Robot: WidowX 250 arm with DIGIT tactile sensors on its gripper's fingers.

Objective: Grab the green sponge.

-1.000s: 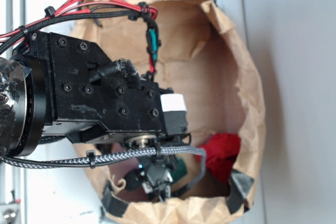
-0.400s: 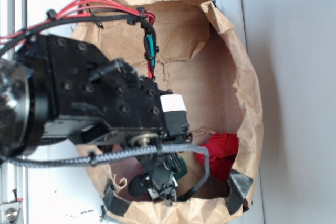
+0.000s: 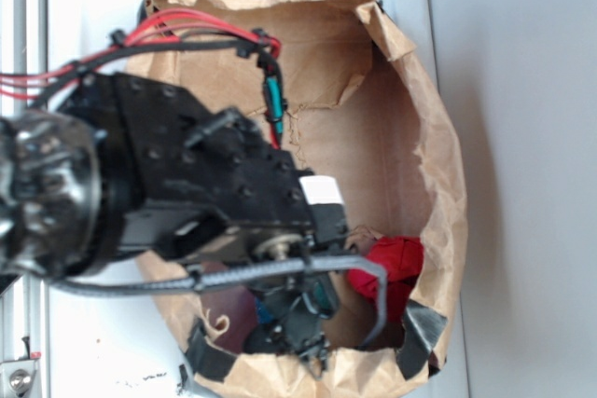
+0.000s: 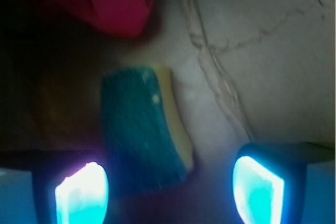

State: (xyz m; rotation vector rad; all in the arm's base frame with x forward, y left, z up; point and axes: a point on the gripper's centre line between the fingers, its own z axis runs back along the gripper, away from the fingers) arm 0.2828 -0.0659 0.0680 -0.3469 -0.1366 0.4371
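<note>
The claw (image 4: pixel 169 184) stands with its 2 pads apart, one glowing cyan pad (image 4: pixel 83 192) at 7 o'clock of the wrist view and the other at 5 o'clock, and nothing is between them. The green sponge (image 4: pixel 143 129) lies flat on the brown paper floor just above the left pad, its long axis running from about 11 o'clock down to 5 o'clock; its thin yellow foam edge faces 3 o'clock. The sponge's lower end sits close to the inner side of the left pad, though blur hides whether they touch. To the right of the yellow edge, open creased paper stretches to the other pad. The red cloth (image 4: pixel 100 1) bunches at 11 o'clock of the same view, near the sponge's top end but apart from it. From the exterior view, the black arm (image 3: pixel 177 193) reaches in from 9 o'clock and fills the left half of the paper bag (image 3: pixel 438 165), whose crumpled rim rings the working space. The claw (image 3: pixel 303 328) hangs low at 6 o'clock, near the bag's bottom rim, leaving little room on that side. A sliver of the green sponge (image 3: pixel 322 297) peeks out under the arm there. The red cloth (image 3: pixel 396 267) lies at 4 o'clock against the right wall. The bag's upper interior, toward 12 o'clock, is open. The bag rests on a white desk (image 3: pixel 522 90).
</note>
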